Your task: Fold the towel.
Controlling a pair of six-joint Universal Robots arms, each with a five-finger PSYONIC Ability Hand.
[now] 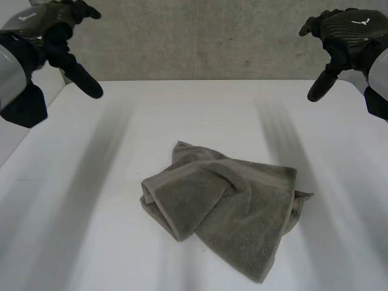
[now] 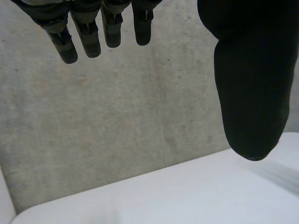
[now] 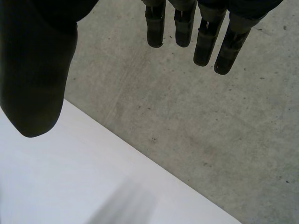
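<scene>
Towel (image 1: 227, 209) is crumpled mid-table (image 1: 73, 230), towards the near edge, untouched. Left hand (image 1: 56, 30) and right hand (image 1: 348, 27) hover far left and far right, fingers loosely spread, nothing held. Towel should be flattened first, then pinched by its corners.

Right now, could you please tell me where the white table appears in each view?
Head view: the white table spans the middle, bearing the crumpled towel, with the left robot hand and right robot hand raised at either side.
Left wrist view: its far edge lies past the left robot hand's thumb.
Right wrist view: its far edge lies past the right robot hand's thumb.
Shared landmark: the grey concrete wall behind the table.
</scene>
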